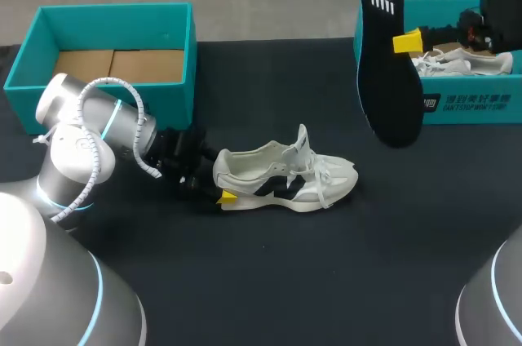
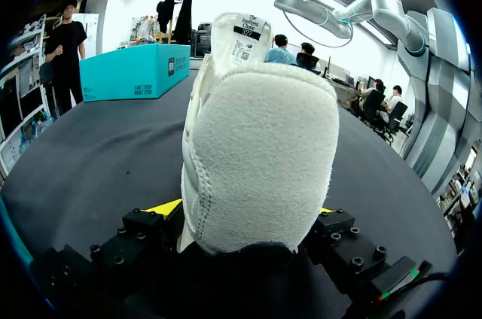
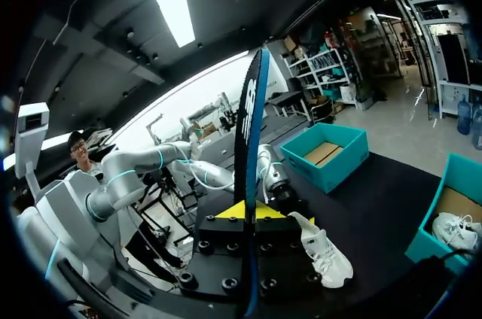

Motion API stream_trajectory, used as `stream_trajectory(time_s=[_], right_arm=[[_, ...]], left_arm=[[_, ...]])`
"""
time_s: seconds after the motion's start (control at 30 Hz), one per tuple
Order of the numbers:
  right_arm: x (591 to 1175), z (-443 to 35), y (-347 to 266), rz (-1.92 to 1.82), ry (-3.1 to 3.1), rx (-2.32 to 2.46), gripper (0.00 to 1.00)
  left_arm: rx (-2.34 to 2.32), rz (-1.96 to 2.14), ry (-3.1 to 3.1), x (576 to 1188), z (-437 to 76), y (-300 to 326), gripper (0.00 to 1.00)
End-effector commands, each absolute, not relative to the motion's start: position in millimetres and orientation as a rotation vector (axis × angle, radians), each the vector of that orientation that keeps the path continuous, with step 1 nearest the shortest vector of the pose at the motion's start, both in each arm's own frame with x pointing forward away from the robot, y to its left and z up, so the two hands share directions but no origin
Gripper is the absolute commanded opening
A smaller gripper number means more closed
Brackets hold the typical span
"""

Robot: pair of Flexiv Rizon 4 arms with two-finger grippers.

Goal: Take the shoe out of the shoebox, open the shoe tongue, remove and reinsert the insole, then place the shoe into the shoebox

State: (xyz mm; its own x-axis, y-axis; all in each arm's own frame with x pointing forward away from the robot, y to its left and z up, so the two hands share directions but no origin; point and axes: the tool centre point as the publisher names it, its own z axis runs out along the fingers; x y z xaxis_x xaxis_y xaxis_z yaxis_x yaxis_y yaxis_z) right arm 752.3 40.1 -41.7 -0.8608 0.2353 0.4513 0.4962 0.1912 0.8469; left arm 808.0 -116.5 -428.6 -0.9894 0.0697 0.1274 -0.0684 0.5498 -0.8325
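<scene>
The shoe (image 1: 285, 179) stands on its sole near mid-table (image 1: 326, 281). Our left gripper (image 1: 222, 191) is clamped on its heel, a yellow tip each side, and the toe points away from it. Cream upper w/ dark side panels, white laces, tongue pulled upright, mouth open.

Bare black cloth lies all round the shoe: a wide strip on the near side, narrower gaps btw it and both boxes.

Count:
- **Shoes:** 2
- **Teal boxes:** 2
- **Insole:** 1

The heel-side box (image 1: 114, 10) sits beyond the shoe's heel, w/ its cardboard floor showing. The toe-side box (image 1: 457, 105) sits beyond the toe, well apart, w/ the second shoe (image 1: 461, 60) lying in it.

The insole (image 1: 387, 52) is black and hangs upright in the air above & beyond the shoe's toe, in front of the toe-side box's corner. Our right gripper (image 1: 408, 42) pinches it flat btw both fingers.
</scene>
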Motion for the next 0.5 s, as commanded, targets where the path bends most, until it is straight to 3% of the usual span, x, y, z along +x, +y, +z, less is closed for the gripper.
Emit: stream_trajectory(time_s=[0.03,0.5], right_arm=[[733.4,-42.7,48.7,-1.771,-2.237,-0.761,0.0],[708.5,-43.5,63.3,-1.764,-2.211,-0.794,0.0]], left_arm=[[-0.002,1.423,-2.634,809.4,-432.6,-117.8,0.0],[-0.002,1.423,-2.634,809.4,-432.6,-117.8,0.0]])
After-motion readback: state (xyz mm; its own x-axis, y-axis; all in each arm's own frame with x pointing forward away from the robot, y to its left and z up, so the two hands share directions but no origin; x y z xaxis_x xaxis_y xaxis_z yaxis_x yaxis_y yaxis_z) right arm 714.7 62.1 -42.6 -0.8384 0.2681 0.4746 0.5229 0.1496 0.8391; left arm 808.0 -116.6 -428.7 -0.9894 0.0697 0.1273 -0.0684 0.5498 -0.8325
